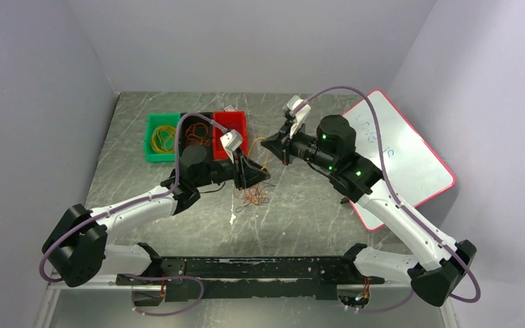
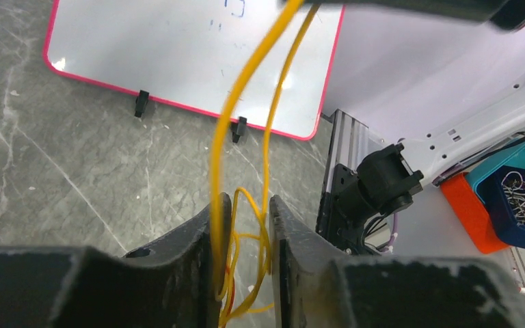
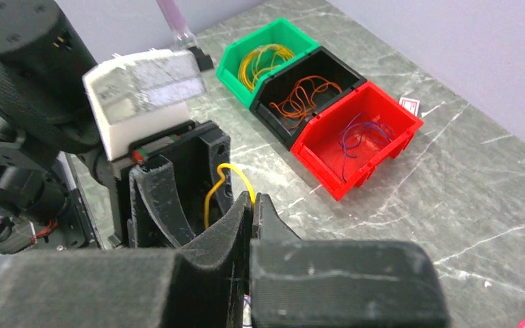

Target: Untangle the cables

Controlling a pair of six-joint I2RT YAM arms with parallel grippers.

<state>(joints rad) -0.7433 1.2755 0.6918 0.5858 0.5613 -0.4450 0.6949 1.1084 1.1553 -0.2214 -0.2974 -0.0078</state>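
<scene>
1. The right end effector (image 3: pixel 254 205) is clenched on a yellow cable (image 2: pixel 214 171), pinching its loop at the fingertips.
2. The cable bows slackly from that grip down to the left end effector (image 2: pixel 249 225).
3. The left end effector is released: its fingers (image 2: pixel 205 253) stand slightly apart. The yellow strands run through the gap, 1 of them lying along the inner face of a finger.
4. Both end effectors face each other above the middle of the table (image 1: pixel 301 212), tips near each other.
5. A small tangle of cables (image 1: pixel 254 197), orange and red among them, lies on the table just below the left end effector.
6. 3 bins sit in a row at the far side, touching each other:
   - the green bin (image 3: pixel 238 80) holds yellow cables;
   - the black bin (image 3: pixel 273 123) holds orange ones;
   - the red bin (image 3: pixel 318 164) holds a few dark, purplish ones.
7. A pink-edged whiteboard (image 1: pixel 396 157) lies on the right of the table, under the right arm.
</scene>
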